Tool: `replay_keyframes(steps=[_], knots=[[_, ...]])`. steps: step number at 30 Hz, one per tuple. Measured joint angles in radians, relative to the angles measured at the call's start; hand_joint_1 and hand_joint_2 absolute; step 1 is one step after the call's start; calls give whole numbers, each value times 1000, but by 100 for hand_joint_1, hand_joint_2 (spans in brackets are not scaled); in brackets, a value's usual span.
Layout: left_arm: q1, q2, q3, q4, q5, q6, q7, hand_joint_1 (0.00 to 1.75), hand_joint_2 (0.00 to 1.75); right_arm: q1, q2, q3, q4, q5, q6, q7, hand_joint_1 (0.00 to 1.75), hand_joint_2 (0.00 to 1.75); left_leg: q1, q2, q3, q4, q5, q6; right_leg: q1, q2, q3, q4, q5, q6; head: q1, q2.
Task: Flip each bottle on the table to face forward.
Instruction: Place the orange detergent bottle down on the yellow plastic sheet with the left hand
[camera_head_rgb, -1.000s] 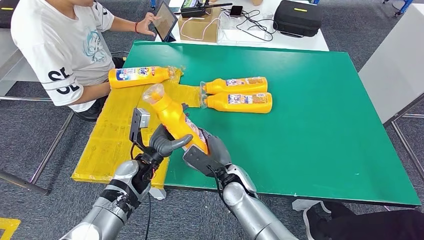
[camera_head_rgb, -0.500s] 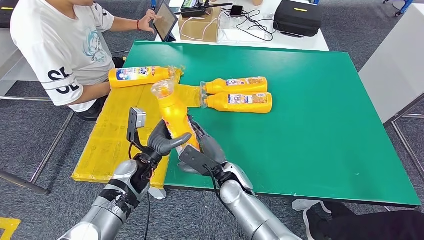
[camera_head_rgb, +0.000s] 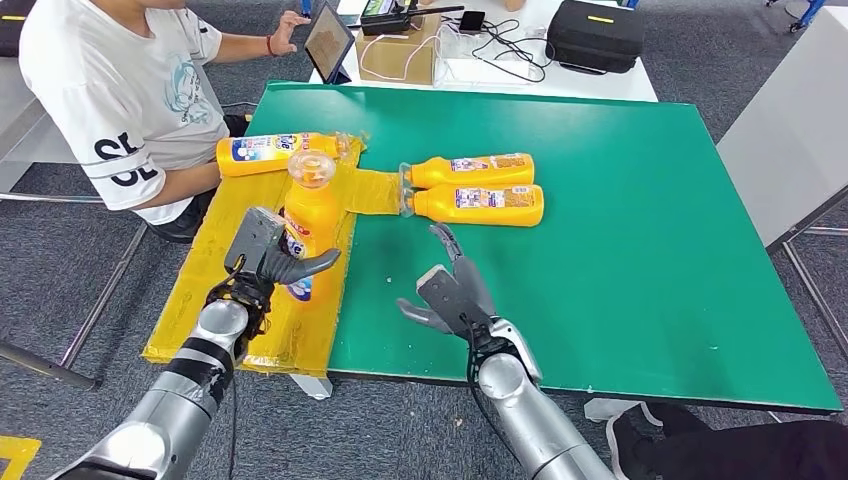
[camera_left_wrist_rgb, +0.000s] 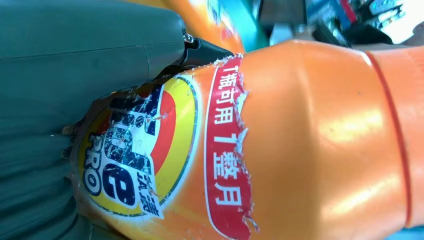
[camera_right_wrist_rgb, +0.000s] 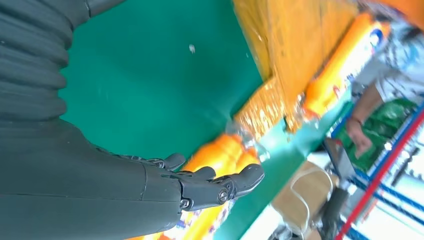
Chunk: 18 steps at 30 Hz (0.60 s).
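My left hand (camera_head_rgb: 268, 262) grips an orange bottle (camera_head_rgb: 308, 218) upright over the yellow mat (camera_head_rgb: 215, 290), its clear cap towards the camera. The left wrist view shows that bottle's (camera_left_wrist_rgb: 280, 145) torn label pressed against my left hand (camera_left_wrist_rgb: 75, 75). Over the green table top, my right hand (camera_head_rgb: 452, 290) is open with fingers spread and holds nothing; the right wrist view also shows the right hand (camera_right_wrist_rgb: 150, 185) empty. Two orange bottles (camera_head_rgb: 470, 170) (camera_head_rgb: 478, 204) lie side by side on the green surface. Another bottle (camera_head_rgb: 280, 152) lies at the mat's far end.
A person in a white shirt (camera_head_rgb: 120, 90) sits at the table's left far corner, touching a tablet (camera_head_rgb: 328, 40). Behind the green table (camera_head_rgb: 620, 230) stand a cardboard box (camera_head_rgb: 400, 50), cables and a black case (camera_head_rgb: 597, 35). A white cabinet (camera_head_rgb: 790, 130) stands to the right.
My right hand let go of the bottle and drew right, opening. The left hand carried the bottle leftward over the yellow mat and stood it upright.
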Motion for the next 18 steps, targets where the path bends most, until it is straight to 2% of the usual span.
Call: replay_keyframes(steps=[3,7,12,18], knots=[[-40,28,4,54,-173,81,14,175,175,10,-10,-22,-39,13,-15,-12,0,175,0,0,0,0,0,0,0,0,0,0,0,0,0,0],[-106,69,-13,161,-455,164,84,175,175,19,-16,-38,-91,6,-10,-17,0,175,0,0,0,0,0,0,0,0,0,0,0,0,0,0],[-185,121,-60,303,-664,164,130,175,175,20,-21,-44,-120,-15,17,-19,0,175,0,1,0,0,0,0,0,0,0,0,0,0,0,0],[-226,159,-117,395,-772,132,145,175,175,16,-22,-44,-124,-29,32,-27,0,175,0,0,0,0,0,0,0,0,0,0,0,0,0,0]])
